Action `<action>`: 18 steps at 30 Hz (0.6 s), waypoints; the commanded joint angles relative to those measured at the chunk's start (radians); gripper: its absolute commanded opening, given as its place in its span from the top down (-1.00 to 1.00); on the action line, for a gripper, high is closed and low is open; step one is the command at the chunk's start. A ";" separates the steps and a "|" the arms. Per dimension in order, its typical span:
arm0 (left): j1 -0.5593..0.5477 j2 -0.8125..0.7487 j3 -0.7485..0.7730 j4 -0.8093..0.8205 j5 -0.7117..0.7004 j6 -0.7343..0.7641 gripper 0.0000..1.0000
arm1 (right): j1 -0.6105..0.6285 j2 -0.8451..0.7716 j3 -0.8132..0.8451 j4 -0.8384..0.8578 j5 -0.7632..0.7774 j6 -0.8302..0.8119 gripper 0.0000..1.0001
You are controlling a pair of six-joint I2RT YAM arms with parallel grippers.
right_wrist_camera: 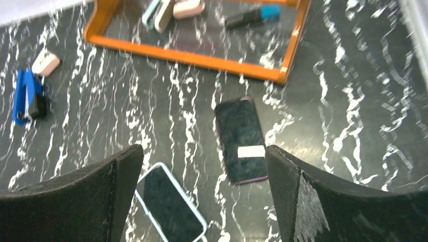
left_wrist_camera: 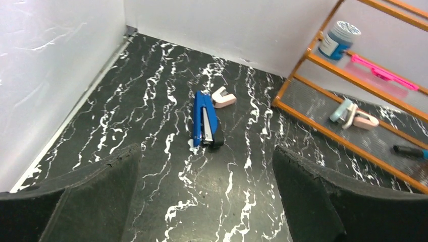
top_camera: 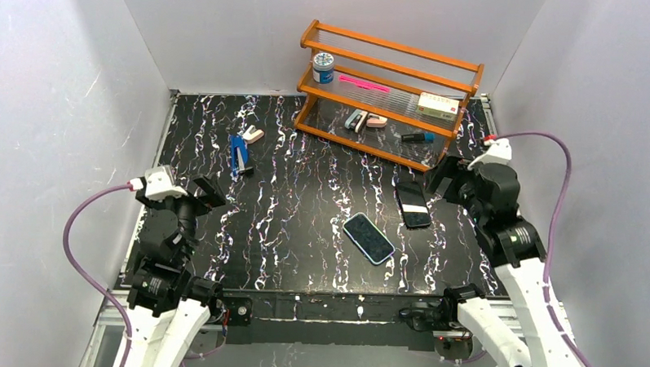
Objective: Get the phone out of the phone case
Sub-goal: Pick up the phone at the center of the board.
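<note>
Hovering pre-grasp | left jaws wide apart, empty, near blue stapler (top_camera: 239, 156) | cased phone (top_camera: 369, 238) flat mid-tabletop (top_camera: 287, 247), untouched, case on; dark phone (top_camera: 412, 204) just beside | right jaws wide apart, empty, above both; whole removal left

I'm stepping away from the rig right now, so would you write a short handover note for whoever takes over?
Left gripper: open, empty, hovering over the left side of the table, away from both phones.
Right gripper: open, empty, above the right side; both phones show in its wrist view.
Things: the phone lies screen up near mid-table in its light-rimmed case. A second dark phone with a white label lies apart from it, nearer the rack.
Done: nothing yet; the phone looks fully seated in the case.
Left: grip the case and work the phone out.
</note>
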 commanded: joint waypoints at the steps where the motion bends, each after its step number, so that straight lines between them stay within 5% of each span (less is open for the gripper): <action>1: -0.001 0.096 0.106 -0.098 0.125 -0.017 -0.96 | 0.004 0.126 0.084 -0.209 -0.121 0.133 -0.97; 9: 0.000 0.279 0.226 -0.287 0.174 -0.020 -0.96 | 0.004 0.419 0.145 -0.380 -0.245 0.166 -0.97; 18: 0.000 0.240 0.109 -0.192 0.227 -0.063 -0.96 | 0.006 0.550 0.004 -0.201 -0.565 0.056 -0.97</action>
